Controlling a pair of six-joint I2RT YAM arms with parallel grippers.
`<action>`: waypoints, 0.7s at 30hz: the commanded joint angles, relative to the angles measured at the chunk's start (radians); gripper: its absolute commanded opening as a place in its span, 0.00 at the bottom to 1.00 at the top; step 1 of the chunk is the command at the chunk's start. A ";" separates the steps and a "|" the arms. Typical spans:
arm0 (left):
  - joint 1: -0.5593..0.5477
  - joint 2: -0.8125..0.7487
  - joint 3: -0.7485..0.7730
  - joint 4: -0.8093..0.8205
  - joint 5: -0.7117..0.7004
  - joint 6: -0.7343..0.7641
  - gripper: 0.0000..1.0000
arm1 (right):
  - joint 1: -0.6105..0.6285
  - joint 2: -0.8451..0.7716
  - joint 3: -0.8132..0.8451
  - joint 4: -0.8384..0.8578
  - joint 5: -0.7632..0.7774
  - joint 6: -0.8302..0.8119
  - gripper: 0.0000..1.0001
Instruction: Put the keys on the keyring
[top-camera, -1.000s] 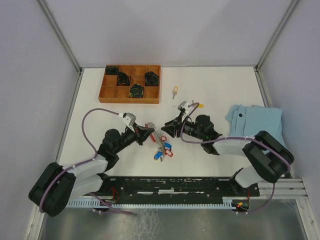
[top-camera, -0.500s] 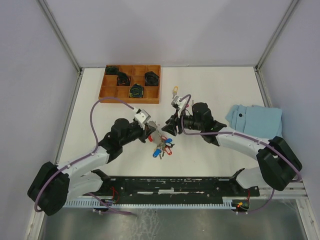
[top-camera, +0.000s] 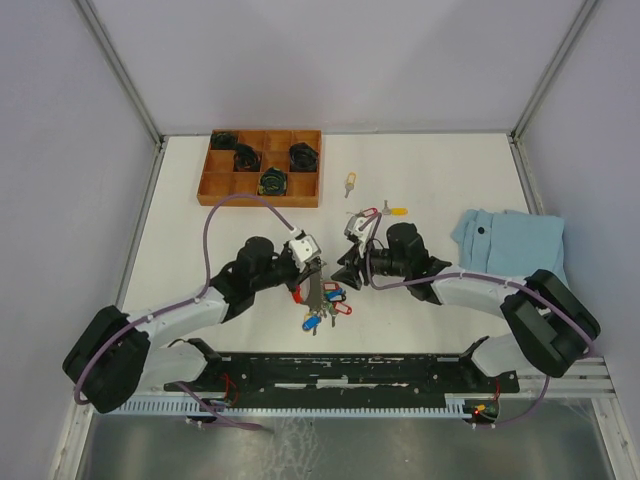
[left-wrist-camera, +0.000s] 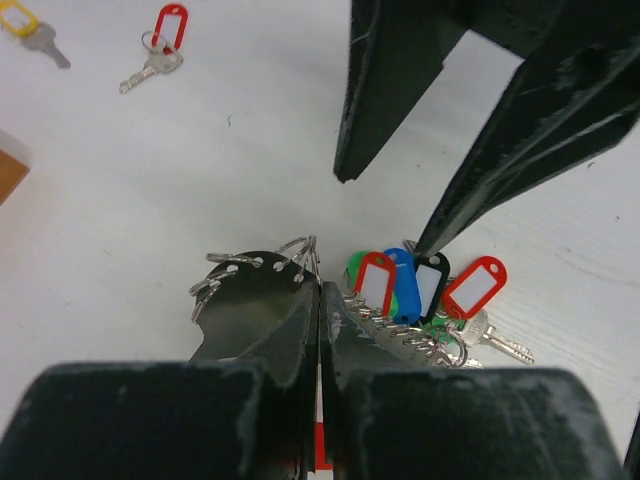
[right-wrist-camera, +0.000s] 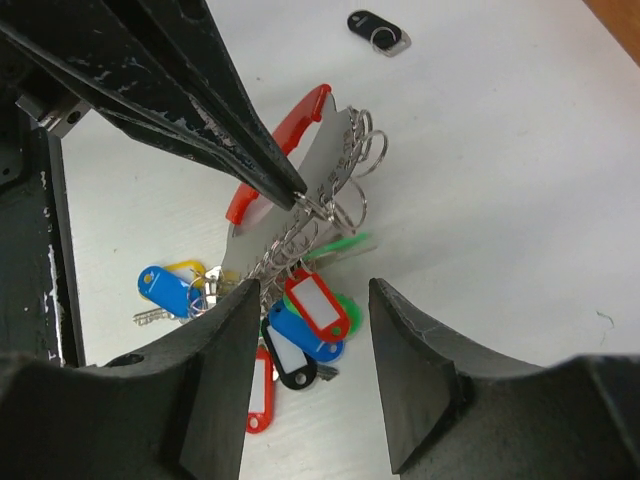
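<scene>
Keyring: centre of the white table, towards the front. Its metal band is clamped in the closed left pincer, and its tags trail on the surface.
Right pincer: fingers apart, empty, just beside the tags.
Keys: four loose, three behind the keyring and one to its left, well apart from it.
Tray: wooden, back left.
Cloth: blue, right.
Walls: plain pale grey.

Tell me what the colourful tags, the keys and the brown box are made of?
The tags look like glossy plastic: bright rims, white label windows. The keys look like metal, silvery and shiny. The brown box is probably wood, judging by its matte brown walls, but it is too small to be sure.
</scene>
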 joint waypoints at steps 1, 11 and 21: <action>-0.002 -0.072 -0.020 0.077 0.125 0.137 0.03 | -0.003 0.037 -0.038 0.235 -0.095 -0.065 0.55; -0.001 -0.028 -0.020 0.059 0.191 0.210 0.03 | -0.004 0.024 -0.007 0.172 -0.217 -0.288 0.54; 0.000 -0.014 -0.010 0.050 0.236 0.216 0.03 | 0.000 0.047 0.034 0.111 -0.268 -0.347 0.42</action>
